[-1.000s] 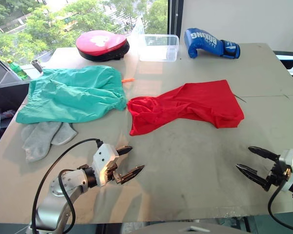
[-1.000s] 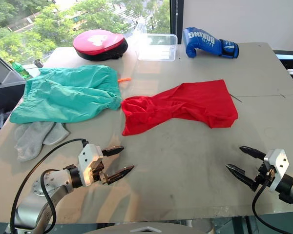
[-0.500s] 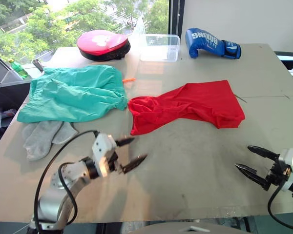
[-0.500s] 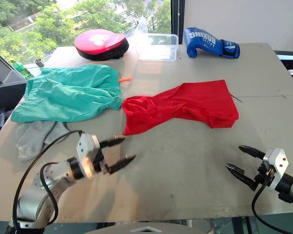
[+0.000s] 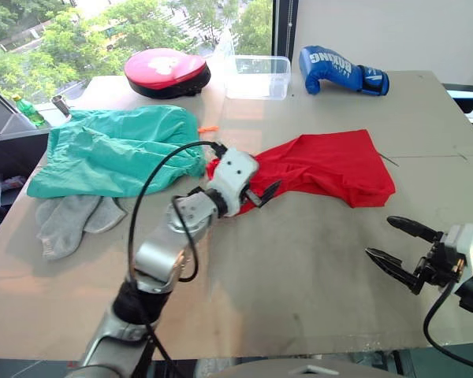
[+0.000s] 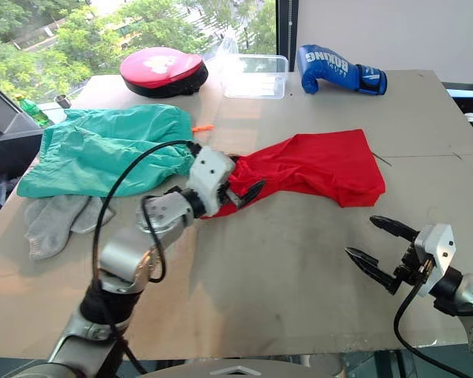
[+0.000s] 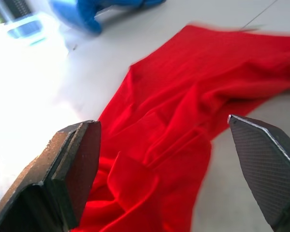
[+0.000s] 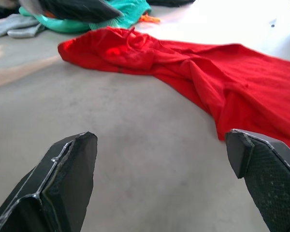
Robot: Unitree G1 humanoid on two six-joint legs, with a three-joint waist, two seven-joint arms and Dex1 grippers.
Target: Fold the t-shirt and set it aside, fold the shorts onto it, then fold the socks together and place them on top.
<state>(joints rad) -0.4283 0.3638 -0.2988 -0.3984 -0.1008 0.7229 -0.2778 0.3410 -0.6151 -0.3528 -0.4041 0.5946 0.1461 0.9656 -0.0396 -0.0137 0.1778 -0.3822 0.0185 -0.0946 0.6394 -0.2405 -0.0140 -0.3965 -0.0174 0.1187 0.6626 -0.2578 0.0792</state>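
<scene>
The red t-shirt [image 5: 323,165] lies crumpled across the middle of the table, its bunched end pointing left. My left gripper [image 5: 260,186] is open right at that bunched end, and the red cloth [image 7: 164,145] lies between its spread fingers. The teal-green shorts [image 5: 118,150] lie spread at the left, with an orange drawstring tip [image 5: 207,129] showing at their right edge. The grey socks [image 5: 71,220] lie side by side just in front of the shorts. My right gripper [image 5: 382,239] hangs open near the table's front right, a good way short of the t-shirt [image 8: 222,82].
Along the far edge of the table [image 5: 315,268] sit a red and black round pad [image 5: 165,71], a clear plastic container [image 5: 256,76] and a blue boxing glove [image 5: 339,69]. A green bottle [image 5: 27,110] stands beyond the left edge. A black cable loops along my left arm.
My left arm has reached forward and to the right, from near the front edge to the t-shirt's bunched end. The right gripper has crept slightly left. No garment has moved.
</scene>
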